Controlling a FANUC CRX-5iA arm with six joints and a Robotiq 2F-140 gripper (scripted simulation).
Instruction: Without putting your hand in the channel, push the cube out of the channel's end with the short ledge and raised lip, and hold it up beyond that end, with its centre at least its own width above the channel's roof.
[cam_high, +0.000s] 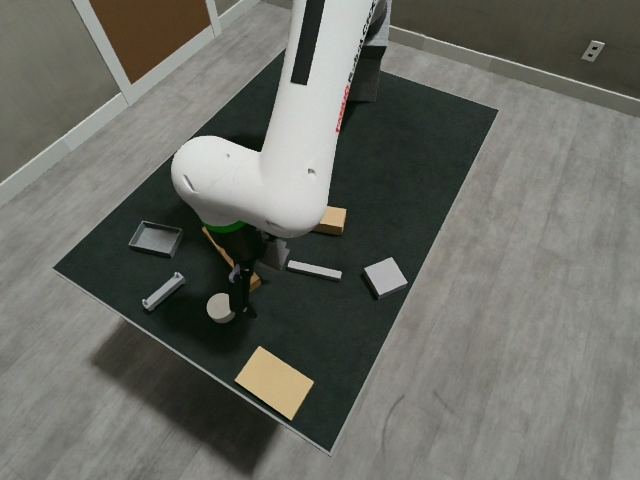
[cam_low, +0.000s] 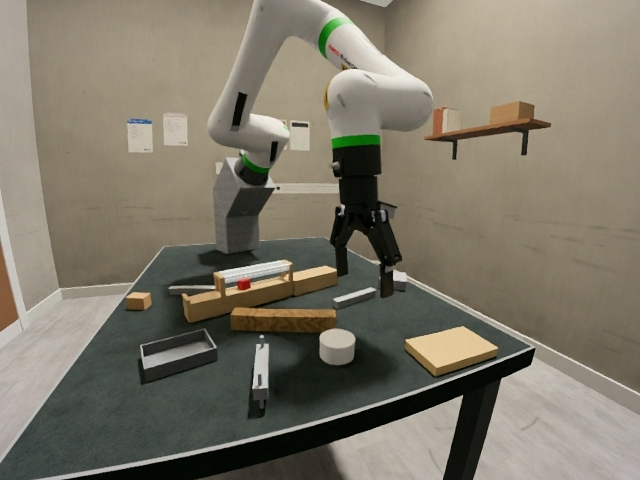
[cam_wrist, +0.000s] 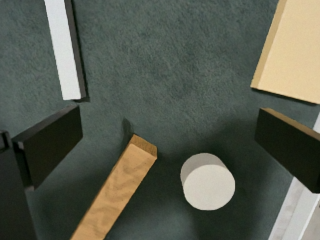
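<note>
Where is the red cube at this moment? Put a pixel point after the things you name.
In the exterior view, the red cube (cam_low: 244, 283) is left of centre, inside the wooden channel (cam_low: 207, 305), under its clear roof (cam_low: 254, 270).

1. Gripper (cam_wrist: 169, 122): fingers spread wide, nothing between them.
2. Wooden bar (cam_wrist: 116, 187), near a pale cylinder (cam_wrist: 208, 187).
3. Light grey bar (cam_wrist: 65, 50), upper left.
4. Tan board (cam_wrist: 292, 52), upper right.

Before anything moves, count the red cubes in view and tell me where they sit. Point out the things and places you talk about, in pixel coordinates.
1. The red cube (cam_low: 244, 283) sits in the wooden channel (cam_low: 201, 308), under its clear roof (cam_low: 254, 270). Others could be hidden behind the channel's walls or the arm.
</note>
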